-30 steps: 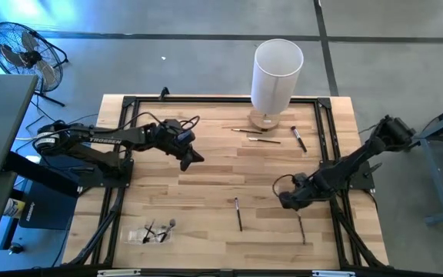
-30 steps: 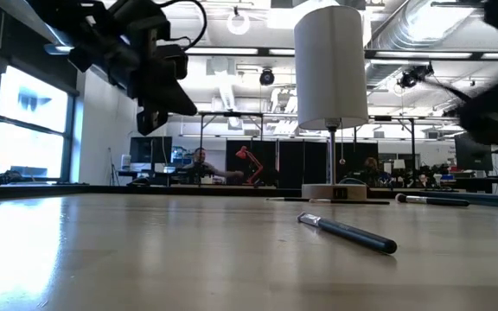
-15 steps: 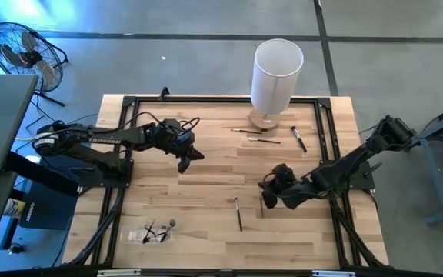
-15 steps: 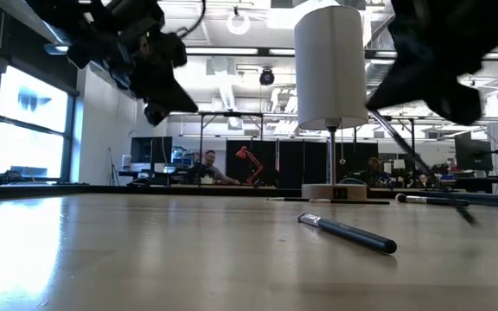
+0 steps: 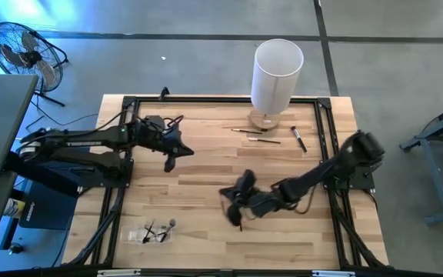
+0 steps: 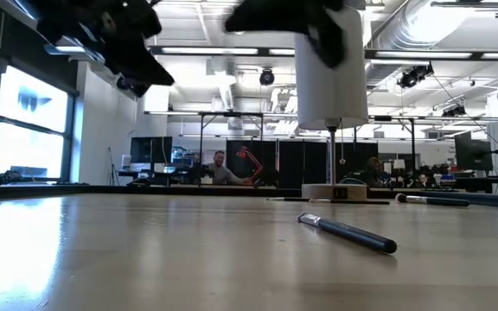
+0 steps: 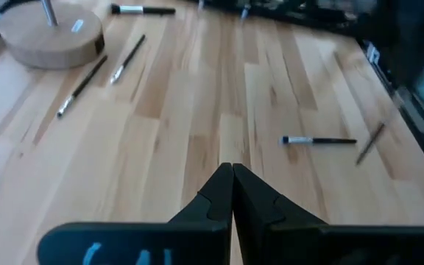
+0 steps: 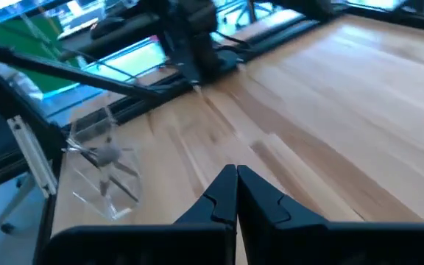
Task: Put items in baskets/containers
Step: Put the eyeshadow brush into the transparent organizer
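Lying loose on the wooden table (image 5: 206,177), three brushes (image 5: 261,140) sit beside the white lamp's (image 5: 277,69) base, another (image 5: 239,221) under the right gripper (image 5: 234,201), pinched shut mid-table. Near the front-left corner, the clear tray (image 5: 158,231) holds several. The left gripper (image 5: 170,158), also shut and empty, hovers left of the lamp.

The right gripper (image 5: 233,206) is a dark blur, and the brush (image 5: 239,222) right under it is partly hidden.
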Available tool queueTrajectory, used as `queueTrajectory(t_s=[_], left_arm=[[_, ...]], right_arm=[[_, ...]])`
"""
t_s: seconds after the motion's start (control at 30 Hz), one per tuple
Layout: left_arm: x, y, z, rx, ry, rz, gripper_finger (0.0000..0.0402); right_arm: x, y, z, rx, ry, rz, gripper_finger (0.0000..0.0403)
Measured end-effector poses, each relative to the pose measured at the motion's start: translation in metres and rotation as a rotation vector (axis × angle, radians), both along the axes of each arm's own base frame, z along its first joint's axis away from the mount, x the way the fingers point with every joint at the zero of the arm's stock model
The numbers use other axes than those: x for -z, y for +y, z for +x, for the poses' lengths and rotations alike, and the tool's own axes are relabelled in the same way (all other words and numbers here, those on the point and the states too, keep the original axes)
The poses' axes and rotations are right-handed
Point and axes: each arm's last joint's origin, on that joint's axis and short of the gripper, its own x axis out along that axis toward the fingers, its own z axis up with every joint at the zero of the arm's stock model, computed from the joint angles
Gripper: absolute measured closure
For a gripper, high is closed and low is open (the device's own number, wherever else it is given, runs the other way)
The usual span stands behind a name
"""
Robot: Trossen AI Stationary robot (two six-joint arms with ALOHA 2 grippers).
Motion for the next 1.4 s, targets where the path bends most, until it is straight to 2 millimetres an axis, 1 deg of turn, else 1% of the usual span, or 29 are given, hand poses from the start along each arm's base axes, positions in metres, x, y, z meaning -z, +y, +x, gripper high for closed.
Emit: queueTrajectory(t_s=[0.1,0.2,0.33,0.43,0.47,0.57,0.7,0.8,0.87,0.93,1.1,1.27,1.4], left_arm=[[-0.004,-0.003,-0.013,0.007,0.02,0.008,0.0402],[-0.01,-0.006,-0.025,0.009,0.012,0.016,0.0402],[-0.014,-0.01,-0.04,0.002,0.024,0.018,0.0402],[-0.014,-0.013,-0.052,0.004,0.046,0.008,0.0402],[-0.015,-0.013,-0.055,0.004,0.05,0.003,0.0402],[-0.015,-0.015,-0.062,-0.002,0.07,-0.021,0.0402],[-0.016,-0.018,-0.071,-0.001,0.072,-0.041,0.0402],[-0.017,-0.019,-0.075,0.009,0.062,-0.047,0.0402],[-0.018,-0.02,-0.077,0.007,0.06,-0.06,0.0402],[-0.018,-0.02,-0.079,0.006,0.061,-0.064,0.0402],[-0.018,-0.021,-0.08,0.027,0.06,-0.077,0.0402],[-0.018,-0.021,-0.08,0.027,0.061,-0.076,0.0402],[-0.018,-0.021,-0.079,0.029,0.058,-0.07,0.0402]], right_arm=[[-0.01,0.011,0.033,-0.022,-0.03,-0.034,0.0403],[-0.025,0.019,0.063,-0.034,-0.078,-0.074,0.0403],[-0.055,0.029,0.096,-0.077,-0.161,-0.152,0.0403],[-0.069,0.036,0.117,-0.133,-0.216,-0.18,0.0403],[-0.071,0.038,0.124,-0.148,-0.231,-0.18,0.0403],[-0.068,0.045,0.143,-0.193,-0.256,-0.203,0.0403],[-0.054,0.054,0.165,-0.24,-0.279,-0.198,0.0403],[-0.037,0.059,0.175,-0.252,-0.267,-0.198,0.0403],[-0.026,0.062,0.178,-0.253,-0.251,-0.185,0.0403],[-0.015,0.064,0.179,-0.261,-0.226,-0.184,0.0403],[0.003,0.067,0.176,-0.282,-0.187,-0.148,0.0403],[0.012,0.067,0.175,-0.266,-0.141,-0.076,0.0393],[0.014,0.067,0.174,-0.264,-0.128,-0.053,0.0363]])
